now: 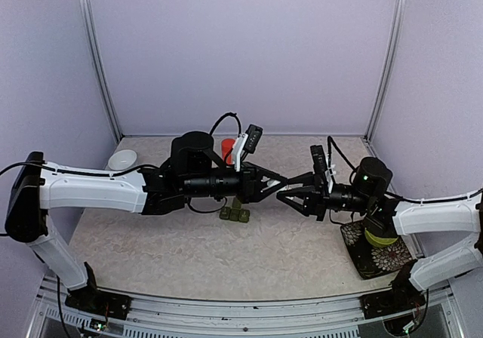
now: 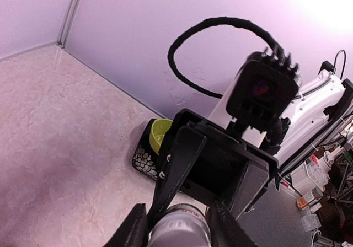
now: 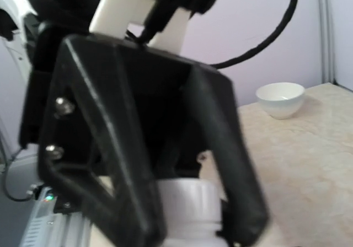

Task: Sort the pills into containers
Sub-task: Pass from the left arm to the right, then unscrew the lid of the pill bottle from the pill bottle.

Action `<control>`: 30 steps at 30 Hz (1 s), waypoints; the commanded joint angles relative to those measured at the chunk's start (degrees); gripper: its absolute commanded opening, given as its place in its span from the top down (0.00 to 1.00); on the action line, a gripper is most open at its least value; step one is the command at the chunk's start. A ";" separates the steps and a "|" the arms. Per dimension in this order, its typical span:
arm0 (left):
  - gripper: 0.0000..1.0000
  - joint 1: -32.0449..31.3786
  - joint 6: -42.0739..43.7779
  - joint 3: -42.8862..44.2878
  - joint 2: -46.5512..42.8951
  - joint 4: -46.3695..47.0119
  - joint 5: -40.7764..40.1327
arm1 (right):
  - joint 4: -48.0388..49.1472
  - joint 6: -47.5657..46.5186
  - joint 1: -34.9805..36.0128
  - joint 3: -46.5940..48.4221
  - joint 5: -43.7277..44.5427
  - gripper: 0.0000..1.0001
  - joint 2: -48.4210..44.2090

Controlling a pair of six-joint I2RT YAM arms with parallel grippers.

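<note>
Desk: nothing sorted yet, as far as visible. Left pincer and right pincer meet tip to tip in air above desk centre. Only the right is narrowed onto one white bottle, cap on. Dark green pill box sits at desk centre, under left pincer; lid state unreadable. No loose pills seen. Judgement: bottle needs opening first, all sorting left.

Small white round bowl far left on mottled beige counter | lime-green bowl on dark patterned mat, right | red-orange plastic bottle back-centre
</note>
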 commanded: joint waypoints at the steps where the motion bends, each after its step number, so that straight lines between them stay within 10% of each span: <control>1: 0.53 -1.78 -4.86 2.25 0.74 -3.11 -2.50 | 0.42 -5.45 2.21 -1.36 9.31 1.00 -2.44; 10: 0.03 -0.01 -1.47 -1.14 -4.75 0.50 -1.41 | 1.91 -1.75 2.23 -3.09 6.95 1.00 -5.45; 30: 0.03 1.15 -5.28 0.62 1.07 10.34 8.73 | 2.86 2.67 5.56 0.23 11.93 1.00 0.02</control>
